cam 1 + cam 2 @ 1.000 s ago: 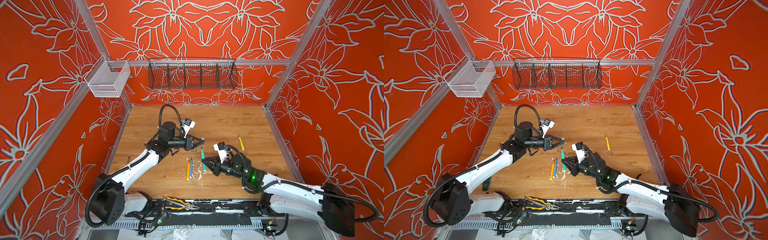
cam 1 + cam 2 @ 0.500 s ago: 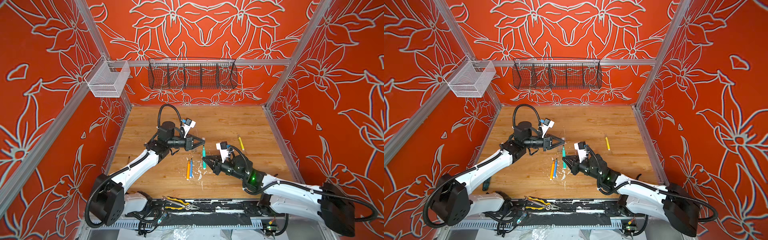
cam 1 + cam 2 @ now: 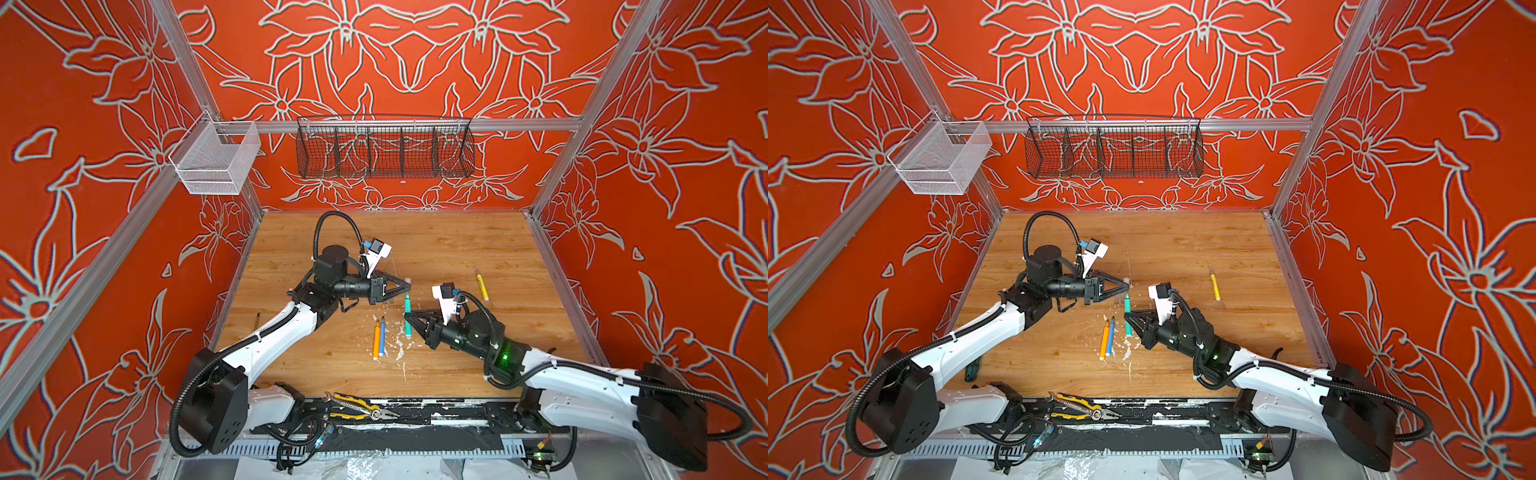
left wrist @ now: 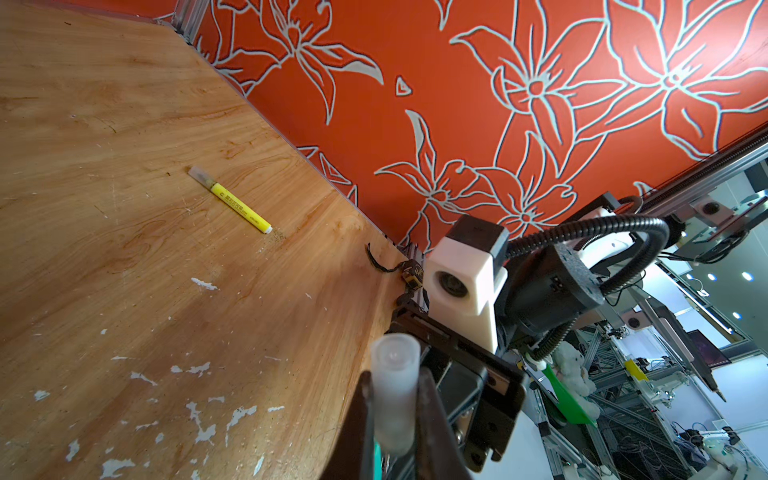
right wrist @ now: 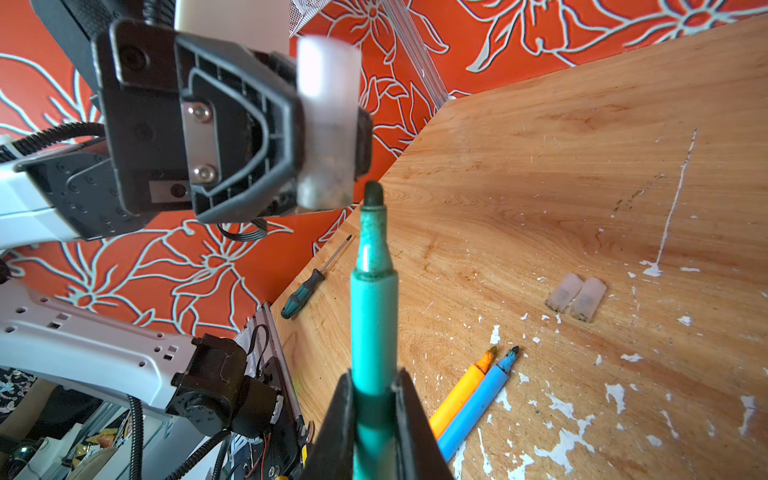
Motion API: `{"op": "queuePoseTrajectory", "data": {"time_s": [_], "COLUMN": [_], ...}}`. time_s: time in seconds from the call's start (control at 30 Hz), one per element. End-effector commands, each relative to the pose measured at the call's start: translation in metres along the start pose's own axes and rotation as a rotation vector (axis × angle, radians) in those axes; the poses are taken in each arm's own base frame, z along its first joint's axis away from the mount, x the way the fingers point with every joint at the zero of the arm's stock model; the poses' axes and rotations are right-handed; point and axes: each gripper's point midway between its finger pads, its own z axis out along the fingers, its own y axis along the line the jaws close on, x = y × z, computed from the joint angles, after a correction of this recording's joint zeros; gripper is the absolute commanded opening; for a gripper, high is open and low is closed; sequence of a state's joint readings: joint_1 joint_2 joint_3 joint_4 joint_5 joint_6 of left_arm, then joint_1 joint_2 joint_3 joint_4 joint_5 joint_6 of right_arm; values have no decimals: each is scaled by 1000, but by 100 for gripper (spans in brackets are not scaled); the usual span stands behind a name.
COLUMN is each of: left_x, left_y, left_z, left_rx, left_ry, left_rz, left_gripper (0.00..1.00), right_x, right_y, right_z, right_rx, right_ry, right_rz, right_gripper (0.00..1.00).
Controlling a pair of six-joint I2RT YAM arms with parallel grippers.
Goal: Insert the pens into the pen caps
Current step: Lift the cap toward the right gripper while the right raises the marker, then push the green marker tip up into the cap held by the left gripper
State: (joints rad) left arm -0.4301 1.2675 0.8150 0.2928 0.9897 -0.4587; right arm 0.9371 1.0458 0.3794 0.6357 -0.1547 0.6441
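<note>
Pinching a clear pen cap (image 4: 394, 399) across its middle, the left gripper (image 3: 406, 286) is clenched on it and holds it clear of the wooden table (image 3: 457, 245); the right gripper (image 5: 374, 395) is clamped just as firmly on the barrel of the green pen (image 5: 374, 316), whose dark tip points up at the cap. In the right wrist view that tip sits just beside the rim of the cap's mouth, not inside it; whether the two touch cannot be told. In both top views pen and cap line up near the middle of the table.

Near the right gripper, on the left arm's side, the orange pen (image 3: 376, 340) and the blue pen (image 3: 382, 334) lie uncapped, side by side and touching; two loose caps (image 5: 563, 293) lie together on the wood close by; white flecks (image 5: 561, 407) are scattered around them. The yellow pen (image 4: 239, 205) lies well apart, toward the right wall, with a clear cap on one end. A screwdriver (image 5: 305, 289) rests near the left wall; pliers (image 3: 357, 409) lie on the front rail.
</note>
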Motion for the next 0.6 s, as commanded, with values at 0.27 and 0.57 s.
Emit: {"op": "queuePoseTrajectory", "data": {"time_s": [0.27, 0.57], "left_x": [-18, -21], "left_y": [7, 12], "left_z": [-12, -16], "left_rx": [-93, -76], "left_ry": [-103, -114], "left_rz": [46, 21], "left_gripper": [10, 10], "right_x": [-6, -8], "right_y": [6, 12], "right_z": [3, 9], "right_rx": [-32, -56], "right_ry": [-24, -16], "right_rz": [24, 23], "right_gripper": [0, 0]}}
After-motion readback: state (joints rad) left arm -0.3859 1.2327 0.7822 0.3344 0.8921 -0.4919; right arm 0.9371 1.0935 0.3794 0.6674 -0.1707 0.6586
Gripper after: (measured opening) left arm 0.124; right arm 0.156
